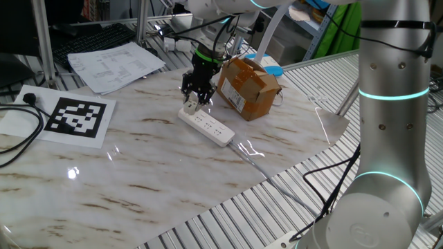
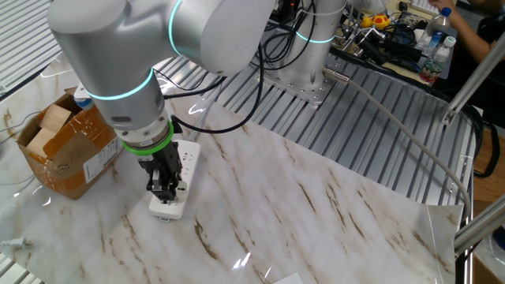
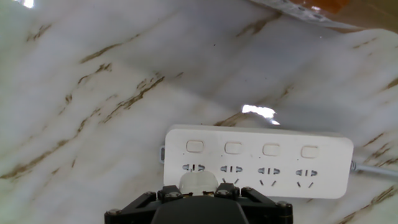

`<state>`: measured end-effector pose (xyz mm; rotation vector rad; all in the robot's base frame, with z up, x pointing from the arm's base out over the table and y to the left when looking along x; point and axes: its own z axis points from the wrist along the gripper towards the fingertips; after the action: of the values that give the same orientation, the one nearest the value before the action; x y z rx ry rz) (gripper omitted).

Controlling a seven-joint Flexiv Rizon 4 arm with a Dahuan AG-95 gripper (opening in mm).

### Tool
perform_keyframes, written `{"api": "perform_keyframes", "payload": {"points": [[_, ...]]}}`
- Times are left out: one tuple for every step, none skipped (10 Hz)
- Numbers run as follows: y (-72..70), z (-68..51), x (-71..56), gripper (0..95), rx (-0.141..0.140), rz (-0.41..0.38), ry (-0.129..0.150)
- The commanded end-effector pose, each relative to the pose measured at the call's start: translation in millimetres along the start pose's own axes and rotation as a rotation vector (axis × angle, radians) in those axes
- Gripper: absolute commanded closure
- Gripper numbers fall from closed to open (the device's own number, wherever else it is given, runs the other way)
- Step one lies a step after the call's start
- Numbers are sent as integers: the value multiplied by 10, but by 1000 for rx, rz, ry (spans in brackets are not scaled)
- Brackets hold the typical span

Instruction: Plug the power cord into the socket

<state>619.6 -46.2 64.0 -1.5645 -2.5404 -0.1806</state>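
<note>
**Plug held over the end outlet**

While the arm stands nearly vertical over the marble bench [image 1: 138, 166], the pincer [image 1: 196, 95] pinches the power cord, a small roundish white plug piece, between its dark fingers [image 2: 162, 183]. Hand view: the plug sits at the bottom edge, just above the pincer body, overlapping the outlet at one end of the socket [image 3: 261, 160]. Whether the prongs are seated or only touching the face, I cannot tell; the plug body hides the slots beneath it.

Socket is a long white strip lying flat, four switches in a row with four outlets under them, thin pale cable [image 3: 373, 168] leaving the far end. It lies slantwise on the bench, close beside the brown cardboard box [image 1: 248, 86] but apart from it.

Judgement: steep downward aim suits a straight push into the slots. Grip is kept on the plug's sides, so its underside stays free. Strip is unclamped; an off-axis push could skid it across the smooth top.

Printed marker sheet [image 1: 76, 117] and loose papers [image 1: 114, 63] lie well apart, not involved.
</note>
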Motion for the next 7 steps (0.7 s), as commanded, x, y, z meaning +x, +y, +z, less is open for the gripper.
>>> {"api": "perform_keyframes", "payload": {"points": [[3,7,-3,950,-5,3,2],[4,10,-4,950,-7,4,1],[4,14,-6,950,-8,4,1],[4,18,-8,950,-9,7,5],[4,20,-9,950,-12,9,6],[5,23,-11,950,-13,10,6],[4,30,-19,950,-15,6,6]]}}
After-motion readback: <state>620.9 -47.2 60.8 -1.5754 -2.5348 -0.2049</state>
